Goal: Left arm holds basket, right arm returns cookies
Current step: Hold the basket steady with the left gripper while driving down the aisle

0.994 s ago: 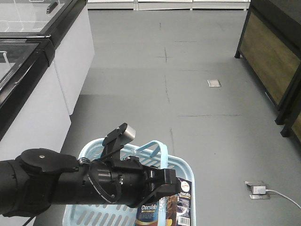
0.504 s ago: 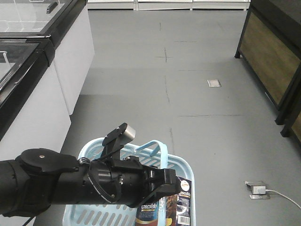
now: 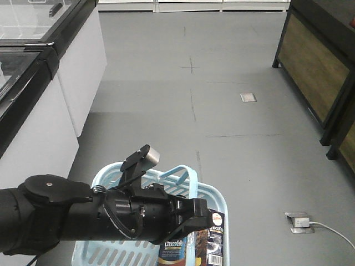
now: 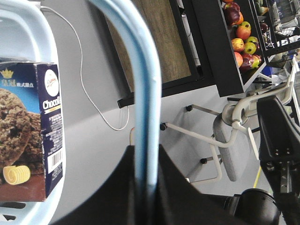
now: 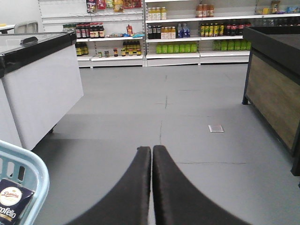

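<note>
The left gripper point(image 4: 144, 151) is clamped narrow on the light-blue handle point(image 4: 143, 70) of the basket point(image 3: 104, 178). The right gripper point(image 5: 151, 152) has its fingers pressed together and holds nothing. The cookies box point(image 3: 191, 246) stands in the basket's 5 o'clock corner. It reads "Chocofello" under a round Danisa logo, with a barcode on its side. Since a second ago the floor plate point(image 3: 248, 97) and white freezer point(image 3: 72, 66) have slid slightly toward 9 o'clock, while the left arm point(image 3: 66, 216), basket and box keep their places.
</note>
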You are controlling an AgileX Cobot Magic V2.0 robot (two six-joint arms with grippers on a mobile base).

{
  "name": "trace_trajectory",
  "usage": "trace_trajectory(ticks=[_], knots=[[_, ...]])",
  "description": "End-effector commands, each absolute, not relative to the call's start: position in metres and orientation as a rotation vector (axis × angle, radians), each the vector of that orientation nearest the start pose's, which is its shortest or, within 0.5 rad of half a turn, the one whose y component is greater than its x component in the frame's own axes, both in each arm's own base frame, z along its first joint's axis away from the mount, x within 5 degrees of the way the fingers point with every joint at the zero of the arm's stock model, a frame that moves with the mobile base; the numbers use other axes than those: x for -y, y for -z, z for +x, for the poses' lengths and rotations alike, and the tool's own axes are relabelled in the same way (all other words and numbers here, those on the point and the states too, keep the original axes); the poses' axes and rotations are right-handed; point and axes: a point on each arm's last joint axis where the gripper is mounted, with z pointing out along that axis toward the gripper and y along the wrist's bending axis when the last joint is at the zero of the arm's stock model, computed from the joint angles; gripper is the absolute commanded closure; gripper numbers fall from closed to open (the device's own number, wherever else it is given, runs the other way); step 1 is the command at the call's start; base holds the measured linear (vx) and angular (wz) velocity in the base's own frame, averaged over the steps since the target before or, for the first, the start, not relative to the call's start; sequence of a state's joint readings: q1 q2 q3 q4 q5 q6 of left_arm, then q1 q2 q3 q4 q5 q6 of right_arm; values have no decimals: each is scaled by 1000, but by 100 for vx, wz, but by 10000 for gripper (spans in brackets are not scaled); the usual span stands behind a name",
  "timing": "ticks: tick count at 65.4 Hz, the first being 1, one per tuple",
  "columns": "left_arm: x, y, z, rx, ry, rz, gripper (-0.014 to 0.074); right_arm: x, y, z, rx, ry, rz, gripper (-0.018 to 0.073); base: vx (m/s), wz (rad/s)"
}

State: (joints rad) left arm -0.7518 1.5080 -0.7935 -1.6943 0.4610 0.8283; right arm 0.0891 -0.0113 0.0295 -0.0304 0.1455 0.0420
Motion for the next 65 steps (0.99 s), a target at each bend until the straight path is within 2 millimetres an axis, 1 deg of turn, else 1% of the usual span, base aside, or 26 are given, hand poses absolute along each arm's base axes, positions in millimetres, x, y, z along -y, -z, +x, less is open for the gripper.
trace_trajectory(ticks=[1, 22, 47, 65], knots=[[240, -259, 191, -2348, 1457, 168, 602, -5, -198, 56, -1557, -71, -59, 568, 3, -13], [241, -259, 191, -2348, 1458, 169, 603, -5, -198, 56, -1557, -71, -59, 568, 8, -12], [241, -259, 191, -2348, 1458, 169, 603, -5, -198, 56, -1557, -71, -59, 568, 15, 8], [241, -259, 191, -2348, 1458, 169, 603, -5, -198, 56, -1557, -71, -59, 568, 19, -5]])
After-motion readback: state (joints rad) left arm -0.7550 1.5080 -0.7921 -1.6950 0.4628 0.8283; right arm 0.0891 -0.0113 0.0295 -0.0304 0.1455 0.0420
